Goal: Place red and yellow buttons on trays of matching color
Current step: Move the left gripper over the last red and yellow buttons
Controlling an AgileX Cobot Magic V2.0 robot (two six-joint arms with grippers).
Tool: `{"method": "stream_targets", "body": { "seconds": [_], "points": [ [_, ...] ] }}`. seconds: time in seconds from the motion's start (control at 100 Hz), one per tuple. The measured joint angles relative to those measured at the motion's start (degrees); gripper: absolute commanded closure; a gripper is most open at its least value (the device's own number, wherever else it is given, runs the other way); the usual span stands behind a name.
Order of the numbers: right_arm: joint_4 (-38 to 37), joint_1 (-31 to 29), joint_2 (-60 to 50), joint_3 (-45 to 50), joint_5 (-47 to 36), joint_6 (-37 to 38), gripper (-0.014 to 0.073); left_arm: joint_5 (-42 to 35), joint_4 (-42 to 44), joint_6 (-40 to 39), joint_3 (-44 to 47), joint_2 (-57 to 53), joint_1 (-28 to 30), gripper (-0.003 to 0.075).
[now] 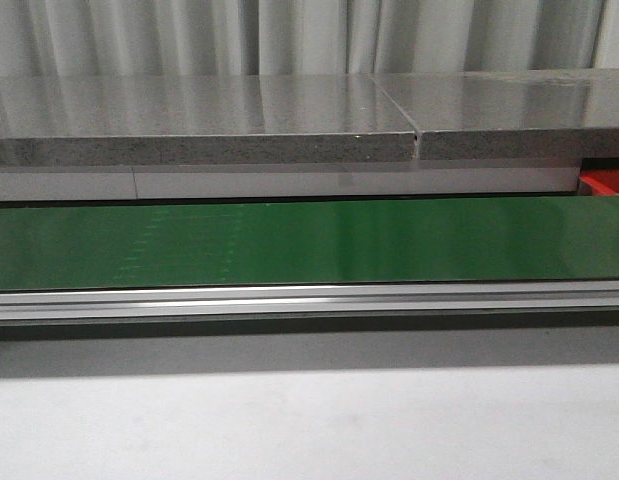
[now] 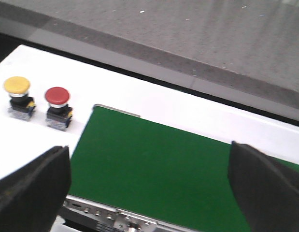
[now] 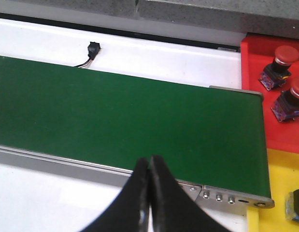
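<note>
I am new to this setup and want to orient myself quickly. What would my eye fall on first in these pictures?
The long green conveyor belt fills every view. At one end, on the white surface, a yellow mushroom-head push button and a red one stand side by side, beyond the open left gripper. At the other end, a red plastic tray holds two red buttons, next to a yellow tray, near the shut right gripper.

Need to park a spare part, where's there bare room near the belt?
The green belt is bare. So is the white surface behind it, except for a small black connector. The red tray holds two red buttons, its near part free.
</note>
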Motion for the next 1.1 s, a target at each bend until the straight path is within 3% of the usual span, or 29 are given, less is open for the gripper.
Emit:
{"method": "stream_targets", "body": {
  "seconds": [0.21, 0.42, 1.1],
  "points": [
    [0.0, 0.0, 0.0, 0.0, 0.0, 0.0, 0.0661, 1.78, -1.95, -1.0, -10.75, 18.66, 9.52, 0.0071],
    [0.0, 0.0, 0.0, 0.0, 0.0, -0.1, 0.0661, 2.33, -4.07, -1.09, -19.04, 34.81, 14.41, 0.0071],
    [0.0, 0.0, 0.0, 0.0, 0.0, -0.1, 0.0661, 2.5, -4.48, -1.14, -38.66, 67.79, 15.32, 0.0101]
  ]
}}
